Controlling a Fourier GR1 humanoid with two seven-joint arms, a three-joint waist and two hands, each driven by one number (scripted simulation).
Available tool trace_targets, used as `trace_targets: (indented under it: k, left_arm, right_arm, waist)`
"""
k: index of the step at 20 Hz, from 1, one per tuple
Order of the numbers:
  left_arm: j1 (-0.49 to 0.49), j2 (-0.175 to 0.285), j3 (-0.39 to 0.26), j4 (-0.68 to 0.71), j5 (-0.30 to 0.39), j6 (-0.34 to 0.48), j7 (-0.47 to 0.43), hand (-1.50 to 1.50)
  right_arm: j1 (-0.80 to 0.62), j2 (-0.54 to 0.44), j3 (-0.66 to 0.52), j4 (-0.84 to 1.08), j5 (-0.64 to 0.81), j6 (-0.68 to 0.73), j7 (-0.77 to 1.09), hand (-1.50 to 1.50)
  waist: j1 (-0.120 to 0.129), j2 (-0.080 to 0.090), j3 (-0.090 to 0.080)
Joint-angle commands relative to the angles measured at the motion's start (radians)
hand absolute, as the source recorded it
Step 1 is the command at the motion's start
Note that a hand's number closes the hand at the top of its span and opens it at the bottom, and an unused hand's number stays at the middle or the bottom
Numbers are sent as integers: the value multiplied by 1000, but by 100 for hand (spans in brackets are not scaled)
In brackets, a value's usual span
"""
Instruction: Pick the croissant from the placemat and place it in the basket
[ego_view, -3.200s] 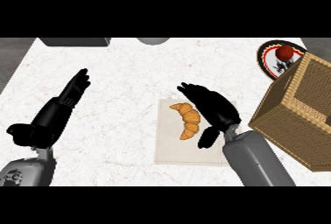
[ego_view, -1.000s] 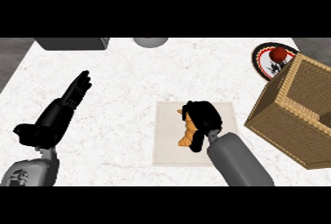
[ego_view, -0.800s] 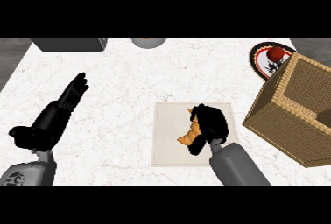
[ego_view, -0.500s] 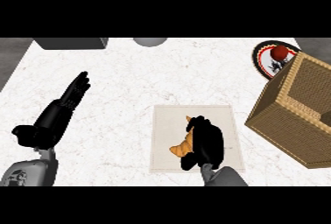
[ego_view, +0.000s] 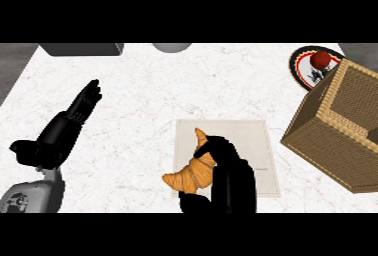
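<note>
With our right hand (ego_view: 230, 167) curled round the croissant (ego_view: 189, 175) at lower centre, we judge it grasped; next, carry it right into the basket (ego_view: 332, 145).

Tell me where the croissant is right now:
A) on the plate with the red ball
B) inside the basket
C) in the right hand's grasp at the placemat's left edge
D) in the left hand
C: the right hand curls round the croissant at the left edge of the placemat, apart from the basket.
</note>
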Motion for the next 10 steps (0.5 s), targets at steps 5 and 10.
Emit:
trace_targets:
  k: [5,10]
  left_arm:
    - [4,15,12,-38,13,-11,29,0]
    - [-11,18,29,-12,28,-18,9,0]
  right_arm:
    - [-27,3,136,-360,255,55,302,150]
    - [-83,3,80,-457,326,202,386,150]
  waist:
    - [3,0,-1]
    - [3,4,-2]
